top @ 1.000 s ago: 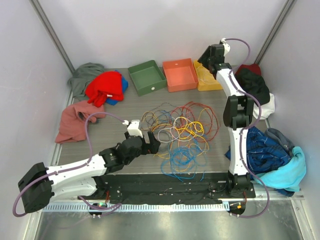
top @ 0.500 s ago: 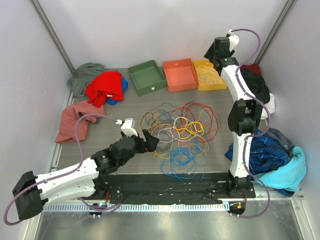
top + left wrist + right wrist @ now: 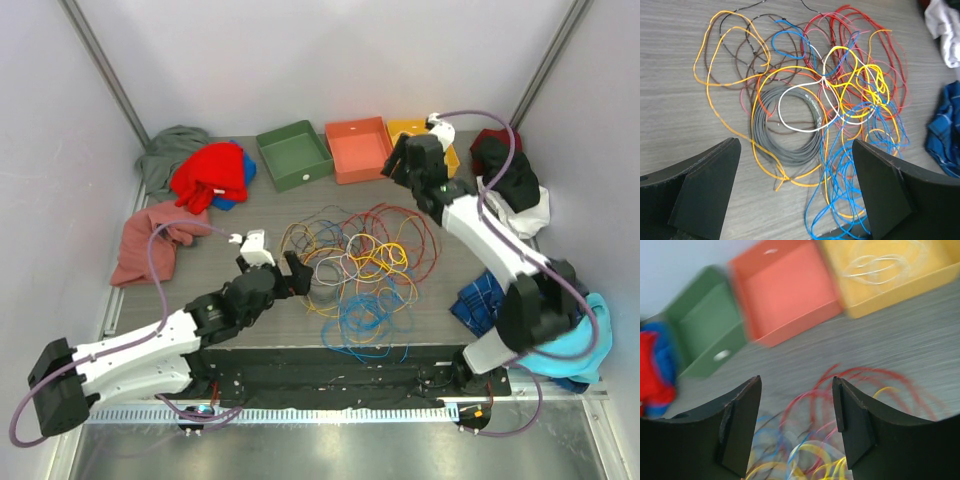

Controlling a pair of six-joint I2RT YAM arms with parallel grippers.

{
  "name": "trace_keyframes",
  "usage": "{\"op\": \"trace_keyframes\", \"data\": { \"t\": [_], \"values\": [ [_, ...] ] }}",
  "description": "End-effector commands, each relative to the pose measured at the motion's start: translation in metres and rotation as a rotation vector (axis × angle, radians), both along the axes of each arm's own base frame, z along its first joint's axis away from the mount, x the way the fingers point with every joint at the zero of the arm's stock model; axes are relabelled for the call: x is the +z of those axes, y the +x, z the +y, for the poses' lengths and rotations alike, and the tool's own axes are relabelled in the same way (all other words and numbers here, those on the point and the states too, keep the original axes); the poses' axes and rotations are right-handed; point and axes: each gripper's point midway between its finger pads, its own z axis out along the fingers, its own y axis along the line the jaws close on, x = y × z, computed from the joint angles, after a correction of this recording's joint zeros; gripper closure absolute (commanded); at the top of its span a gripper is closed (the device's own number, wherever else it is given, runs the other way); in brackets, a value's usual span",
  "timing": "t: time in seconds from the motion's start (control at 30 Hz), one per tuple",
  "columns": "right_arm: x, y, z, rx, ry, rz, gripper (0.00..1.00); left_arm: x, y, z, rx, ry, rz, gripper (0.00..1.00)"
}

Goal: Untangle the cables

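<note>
the thin, looping cables (image 3: 362, 262), in yellow, orange, red, blue, white and brown, are spread in one loose heap on the grey wood-grain table (image 3: 250, 215), just nearward of the shallow square orange tray (image 3: 360, 152).

a second earlier the right gripper (image 3: 796, 385) is shown over the shallow yellow tray (image 3: 890, 296), which sits directly right of the orange tray. now it has been swung back and is poised off the orange tray's near right corner, above the far rim of the heap. in the right wrist view its jaws are parted wide with nothing between them, and a thin pale wire (image 3: 880, 265) is seen lying loose inside the yellow tray. this is read as one strand already delivered and the arm brought back for another.

the left gripper (image 3: 298, 272), well nearward and to the left of the orange tray, has been shifted only slightly over the same second. it is spread fully and nothing is gripped. below it a tight coil of grey cable (image 3: 762, 130) is framed between the fingers, ringed by an orange loop.

most of the work is judged to remain, since red, yellow and blue loops are crossed over one another throughout the heap. the red loops nearest the orange tray look the likeliest to be taken next by the right gripper, though overlapping strands could be dragged along.
</note>
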Motion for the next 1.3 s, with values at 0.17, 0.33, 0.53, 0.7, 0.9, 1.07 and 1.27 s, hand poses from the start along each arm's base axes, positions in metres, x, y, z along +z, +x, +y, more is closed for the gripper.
{"op": "trace_keyframes", "data": {
  "t": [0.17,0.33,0.53,0.7,0.9,1.07,1.27],
  "values": [
    [0.008,-0.129,0.038,0.158,0.104,-0.097,0.35,-0.008,0.030,-0.056,-0.048,0.084,0.105,0.03],
    [0.001,-0.170,0.005,0.084,0.099,-0.129,0.36,-0.005,0.049,-0.088,-0.069,0.109,0.137,0.04],
    [-0.019,-0.199,-0.017,0.070,0.101,-0.138,0.36,0.002,0.085,-0.113,-0.126,0.091,0.121,0.04],
    [-0.040,-0.209,-0.016,0.091,0.111,-0.091,0.37,-0.010,0.117,-0.140,-0.193,0.171,0.136,0.16],
    [-0.038,-0.210,-0.008,0.127,0.128,-0.083,0.37,-0.042,0.142,-0.145,-0.199,0.259,0.160,0.20],
    [-0.022,-0.208,-0.005,0.148,0.124,-0.092,0.37,-0.061,0.159,-0.145,-0.192,0.253,0.202,0.28],
    [-0.020,-0.208,-0.010,0.130,0.106,-0.106,0.37,-0.076,0.173,-0.146,-0.213,0.240,0.235,0.64]
  ]
}}
